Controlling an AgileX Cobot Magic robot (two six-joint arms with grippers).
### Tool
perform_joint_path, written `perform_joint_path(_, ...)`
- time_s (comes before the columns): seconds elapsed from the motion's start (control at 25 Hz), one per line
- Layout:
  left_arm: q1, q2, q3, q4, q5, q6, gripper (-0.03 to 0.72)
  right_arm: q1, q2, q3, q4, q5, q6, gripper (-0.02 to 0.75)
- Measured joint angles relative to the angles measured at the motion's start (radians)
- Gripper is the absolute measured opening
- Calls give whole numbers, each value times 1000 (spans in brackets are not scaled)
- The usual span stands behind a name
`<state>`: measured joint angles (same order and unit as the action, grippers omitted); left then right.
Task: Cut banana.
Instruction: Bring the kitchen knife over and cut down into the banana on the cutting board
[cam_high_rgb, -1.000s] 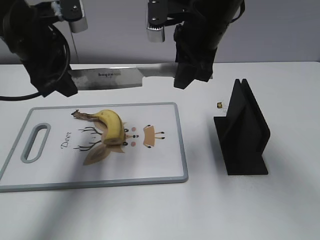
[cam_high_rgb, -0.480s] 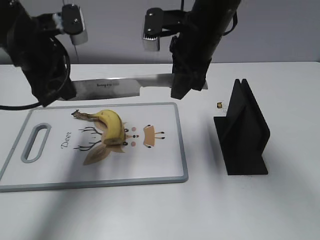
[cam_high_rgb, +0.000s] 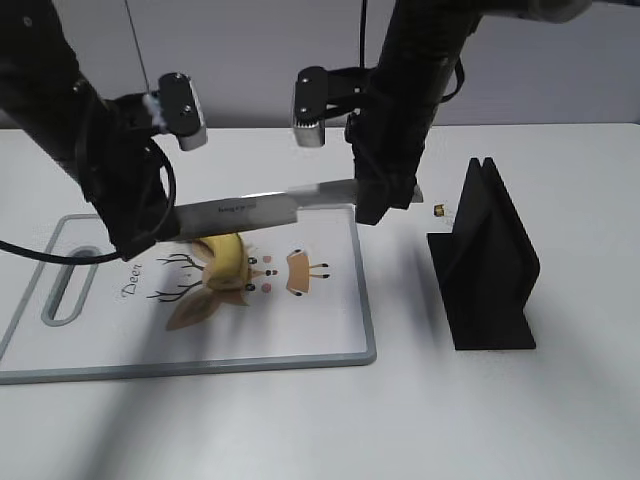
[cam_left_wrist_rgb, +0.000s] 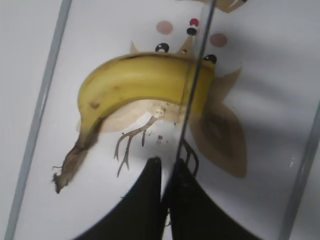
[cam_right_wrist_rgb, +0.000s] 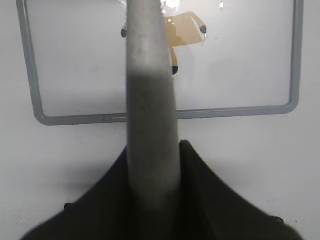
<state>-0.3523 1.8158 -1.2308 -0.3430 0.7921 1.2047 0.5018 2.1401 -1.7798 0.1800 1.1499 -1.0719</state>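
Observation:
A yellow banana (cam_high_rgb: 226, 259) lies on the white cutting board (cam_high_rgb: 330, 320) with a deer drawing. A long knife (cam_high_rgb: 250, 211) hangs level just above the banana, crossing it. My right gripper (cam_high_rgb: 385, 196) is shut on the knife's grey handle (cam_right_wrist_rgb: 150, 100). My left gripper (cam_high_rgb: 163, 226) is shut on the blade's far end. In the left wrist view the blade edge (cam_left_wrist_rgb: 196, 75) runs from the jaws (cam_left_wrist_rgb: 167, 167) across the right part of the banana (cam_left_wrist_rgb: 140, 80). In the right wrist view the jaws (cam_right_wrist_rgb: 152, 150) clamp the handle over the board's edge (cam_right_wrist_rgb: 235, 107).
A black knife stand (cam_high_rgb: 485, 265) sits on the white table to the right of the board. A small gold object (cam_high_rgb: 439, 210) lies beside the stand. The board's handle slot (cam_high_rgb: 62, 290) is at its left end.
Both arms have come down and toward the camera with the knife. The blade has gone from behind the board's far edge to just over the banana.

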Motion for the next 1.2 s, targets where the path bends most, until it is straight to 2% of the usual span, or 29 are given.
perform_joint_path(0.48,-8,47,0,45,-41,-5,22,0,45,0,3,-34,2,173)
perform_joint_path(1.2,-8,129,0,40,-48,-5,23,0,102,0,18,-40,2,174)
